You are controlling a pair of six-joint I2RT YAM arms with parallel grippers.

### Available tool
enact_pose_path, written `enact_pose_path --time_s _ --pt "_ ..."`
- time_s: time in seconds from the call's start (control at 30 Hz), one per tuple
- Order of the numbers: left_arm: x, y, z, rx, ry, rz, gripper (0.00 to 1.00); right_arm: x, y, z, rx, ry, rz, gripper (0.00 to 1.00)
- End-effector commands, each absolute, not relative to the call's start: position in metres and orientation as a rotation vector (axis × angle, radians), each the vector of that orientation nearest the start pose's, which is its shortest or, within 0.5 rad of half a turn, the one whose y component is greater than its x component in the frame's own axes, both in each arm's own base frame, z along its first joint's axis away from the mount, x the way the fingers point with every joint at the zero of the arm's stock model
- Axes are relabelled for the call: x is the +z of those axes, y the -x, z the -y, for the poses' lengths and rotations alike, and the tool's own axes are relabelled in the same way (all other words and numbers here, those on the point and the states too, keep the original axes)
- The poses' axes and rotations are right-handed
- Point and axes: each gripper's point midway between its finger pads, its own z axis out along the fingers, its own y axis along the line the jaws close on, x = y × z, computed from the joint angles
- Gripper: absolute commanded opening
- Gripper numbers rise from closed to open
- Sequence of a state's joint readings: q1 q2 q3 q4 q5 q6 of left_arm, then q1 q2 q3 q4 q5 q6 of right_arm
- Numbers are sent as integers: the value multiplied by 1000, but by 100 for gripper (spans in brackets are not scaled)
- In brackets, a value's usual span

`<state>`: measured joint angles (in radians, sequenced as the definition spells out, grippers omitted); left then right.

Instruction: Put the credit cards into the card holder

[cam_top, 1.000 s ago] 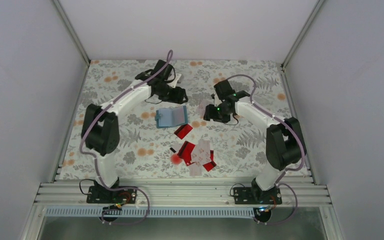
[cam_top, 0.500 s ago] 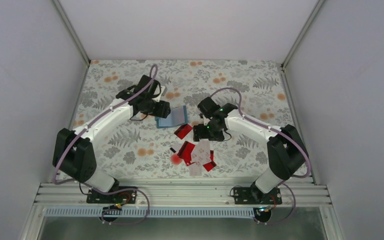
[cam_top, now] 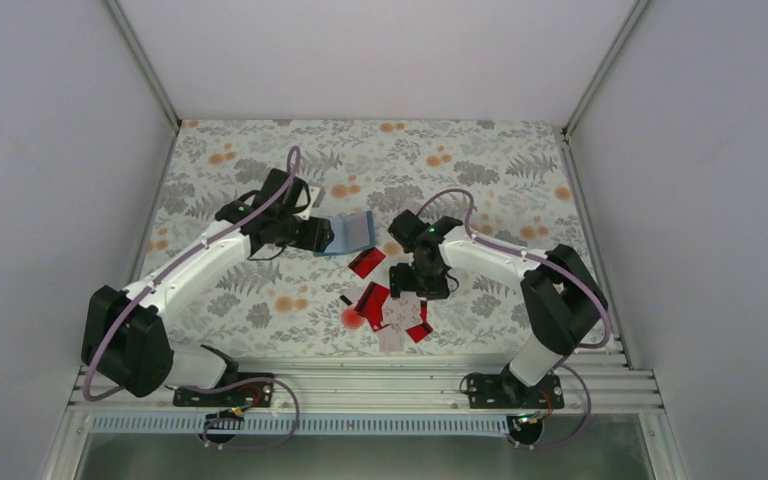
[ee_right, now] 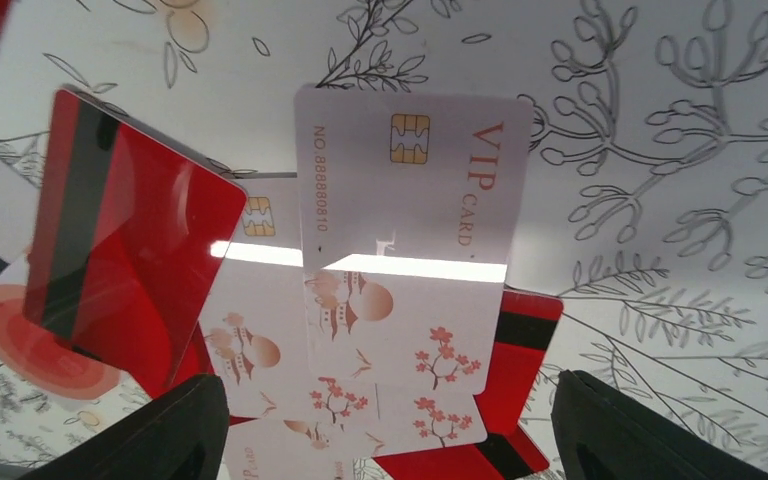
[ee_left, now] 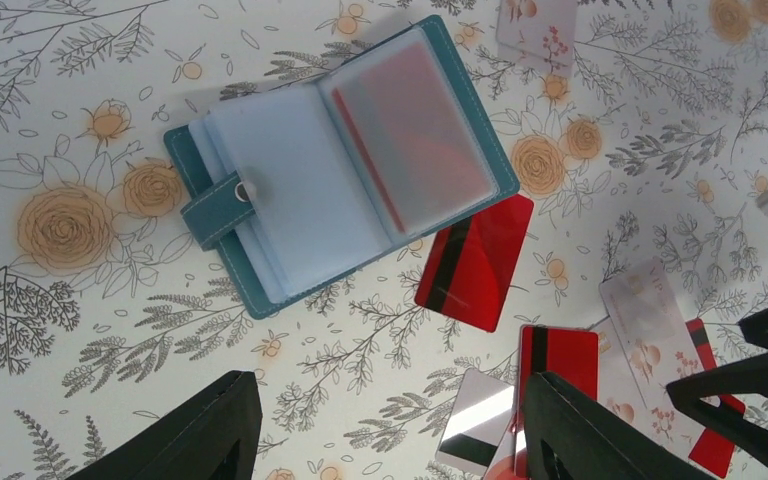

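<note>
The teal card holder (cam_top: pixel 350 232) lies open on the floral table, its clear sleeves up, and a red card shows inside one sleeve in the left wrist view (ee_left: pixel 340 170). One red card (cam_top: pixel 366 263) lies alone just in front of it (ee_left: pixel 475 262). A pile of red and white cards (cam_top: pixel 398 308) lies nearer. In the right wrist view a white VIP card (ee_right: pixel 410 230) tops the pile, with a red card (ee_right: pixel 120 240) at its left. My left gripper (cam_top: pixel 321 237) (ee_left: pixel 390 430) is open and empty at the holder's left edge. My right gripper (cam_top: pixel 415 287) (ee_right: pixel 390 430) is open and empty over the pile.
A small round red blob (cam_top: pixel 352 318) and a white card with a black stripe (cam_top: pixel 345 299) lie left of the pile. White walls close the table on three sides. An aluminium rail (cam_top: pixel 360 385) with the arm bases runs along the near edge.
Both arms have drawn toward the near side. My left gripper came from behind the holder to its left edge. My right gripper moved from right of the holder to above the card pile.
</note>
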<state>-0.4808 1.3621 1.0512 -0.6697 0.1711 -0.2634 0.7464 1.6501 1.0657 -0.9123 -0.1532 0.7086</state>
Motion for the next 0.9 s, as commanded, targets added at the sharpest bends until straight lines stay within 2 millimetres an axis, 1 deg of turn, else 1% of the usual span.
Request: enact_pose_path --time_s 0.0,0.23,0.33,0.67,0.87 --pt "165 -297 191 -533 -345 -2533 66 32 -191 -223 213 59 -3227 82" --pt "168 -292 188 -533 -343 -2530 66 17 -187 -227 169 65 -3258 80" --pt "169 -290 187 -532 -346 -2528 66 11 -187 -225 137 61 -3263 80" --pt "169 -290 189 -532 -364 -2527 66 -14 -176 -212 -25 85 -3304 72" --pt "167 -291 190 -529 -381 -2531 66 -34 -170 -209 -109 115 -3331 66"
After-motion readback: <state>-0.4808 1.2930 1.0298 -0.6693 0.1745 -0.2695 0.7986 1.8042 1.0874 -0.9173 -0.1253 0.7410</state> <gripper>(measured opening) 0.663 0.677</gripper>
